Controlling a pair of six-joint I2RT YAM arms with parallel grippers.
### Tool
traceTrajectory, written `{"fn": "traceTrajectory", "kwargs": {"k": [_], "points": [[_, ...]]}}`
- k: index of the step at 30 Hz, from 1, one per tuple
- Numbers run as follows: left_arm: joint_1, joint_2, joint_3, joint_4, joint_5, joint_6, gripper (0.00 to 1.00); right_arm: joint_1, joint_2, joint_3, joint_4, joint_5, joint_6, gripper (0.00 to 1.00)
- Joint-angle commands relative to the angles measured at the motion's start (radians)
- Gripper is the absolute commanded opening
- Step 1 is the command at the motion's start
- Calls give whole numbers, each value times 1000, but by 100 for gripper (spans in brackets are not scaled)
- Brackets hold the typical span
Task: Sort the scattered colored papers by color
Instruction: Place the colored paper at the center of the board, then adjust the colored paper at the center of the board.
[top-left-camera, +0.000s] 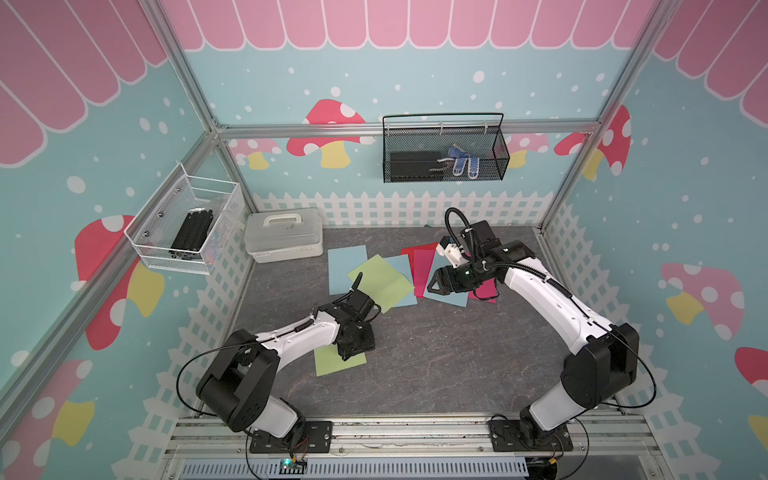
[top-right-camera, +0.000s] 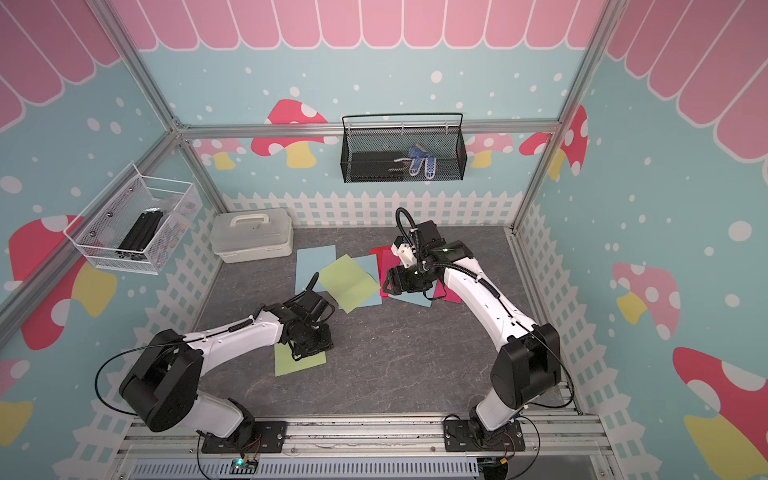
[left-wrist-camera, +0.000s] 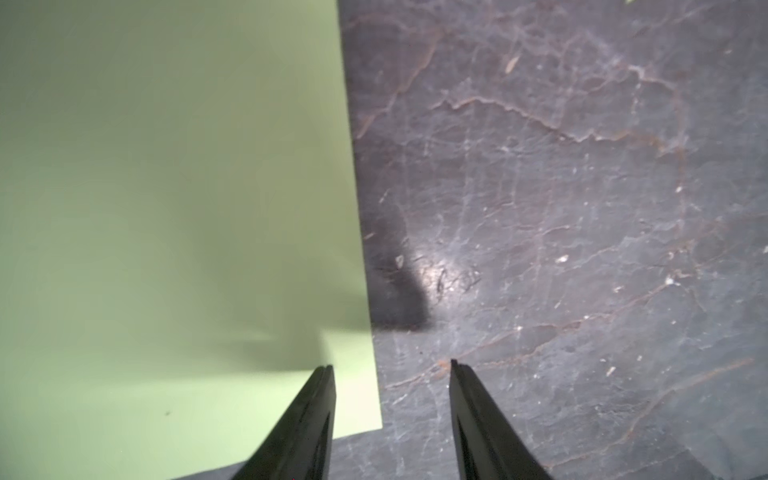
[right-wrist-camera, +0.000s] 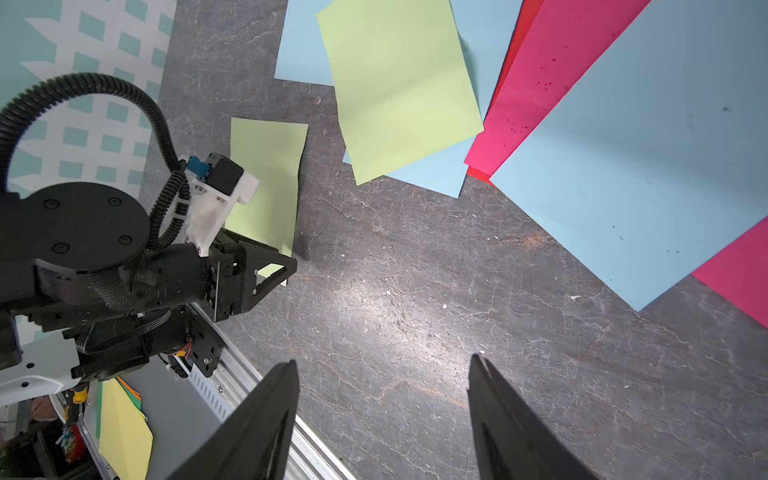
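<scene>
Teal walls (top-left-camera: 415, 83) all round, pink awning scallops (top-left-camera: 386, 25) along the top, mushrooms (top-left-camera: 328, 133) and a white picket fence (top-left-camera: 399, 210) printed low. Black mesh basket (top-left-camera: 490, 166) hangs upper centre, white wire basket (top-left-camera: 158, 232) at left. Dark marbled worktop (top-left-camera: 436, 357) fills the lower middle.

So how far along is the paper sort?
Done: one green sheet lies apart at the front. In hand: nothing; left gripper open over that sheet's edge, right gripper open, empty. Left: second green sheet, blue sheets, magenta sheets and red sheet overlap in one pile at the back.
</scene>
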Motion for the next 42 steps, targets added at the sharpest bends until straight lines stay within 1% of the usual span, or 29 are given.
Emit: {"fn": "traceTrajectory", "kwargs": {"k": [1,5,7,8,10,11,12,14,16,19,21,24,34,42], "points": [[2,-27,-13,-63,-63,-11,48,-4,13,18,-17,-10,3,68],[2,-60,12,-75,-79,-15,45,-3,20,14,-5,-27,6,68],[1,-110,45,-74,-114,-22,45,-2,35,-1,28,-49,26,67],[2,-148,68,-70,-148,-27,46,-2,50,-8,50,-69,39,67],[10,-213,112,-71,-229,-29,51,0,94,-12,94,-118,71,63],[22,-245,129,-64,-272,-29,54,7,117,-20,135,-163,89,60],[41,-269,137,-53,-292,-23,56,16,140,-25,173,-200,104,58],[103,-312,141,-28,-310,-8,56,45,205,-19,228,-255,135,51],[191,-336,124,-9,-288,-2,56,81,275,14,243,-285,142,47],[296,-361,95,-3,-242,10,55,141,381,71,244,-284,143,47],[331,-388,71,2,-234,13,56,178,433,102,256,-296,149,47],[368,-422,47,2,-219,21,57,227,508,164,235,-281,135,47],[406,-485,-9,5,-188,19,57,287,714,387,162,-231,103,49],[417,-525,-41,1,-181,18,57,316,859,553,126,-258,100,50]]}}
